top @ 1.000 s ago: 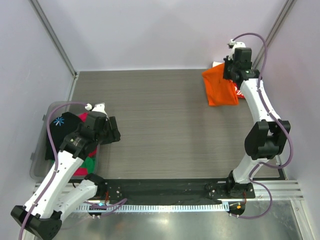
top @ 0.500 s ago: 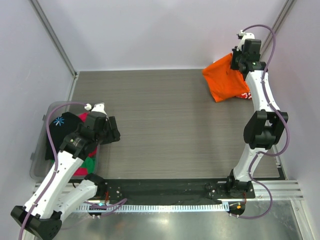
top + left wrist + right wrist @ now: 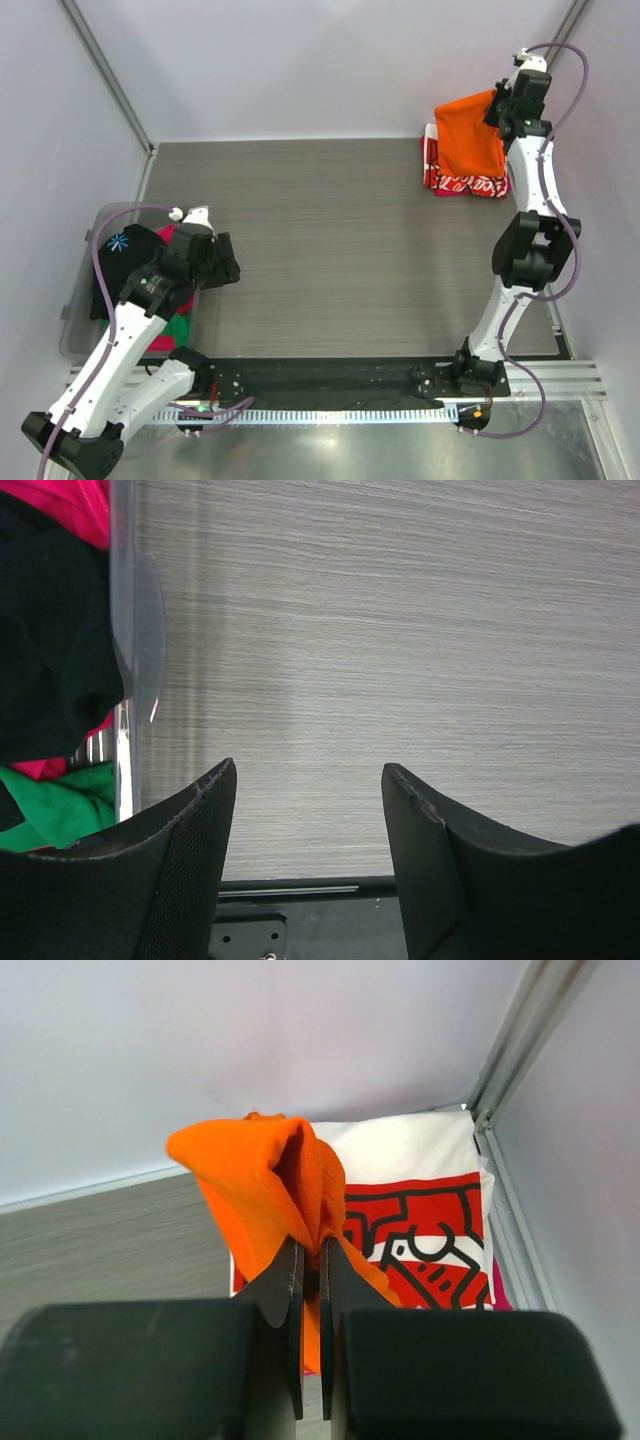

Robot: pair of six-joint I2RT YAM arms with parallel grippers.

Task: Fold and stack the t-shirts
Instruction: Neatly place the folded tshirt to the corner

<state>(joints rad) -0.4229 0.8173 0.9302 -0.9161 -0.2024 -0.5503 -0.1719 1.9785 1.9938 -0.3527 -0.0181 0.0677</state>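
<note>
Lifted higher than a second ago, the orange t-shirt (image 3: 468, 135) hangs from the right fingers (image 3: 311, 1260), closed tight on its fold, above the red-and-white t-shirt (image 3: 425, 1225) on the worktop (image 3: 320, 230). Probably stacking comes next. The left fingers (image 3: 308, 780) are wide apart and hold nothing.

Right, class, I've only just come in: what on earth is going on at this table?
The right gripper is shut on the orange t-shirt, which hangs bunched from its fingers above the red-and-white t-shirt lying folded in the far right corner of the table. The left gripper hangs open and empty over the table, beside a clear bin holding black, pink and green shirts not yet folded.
</note>
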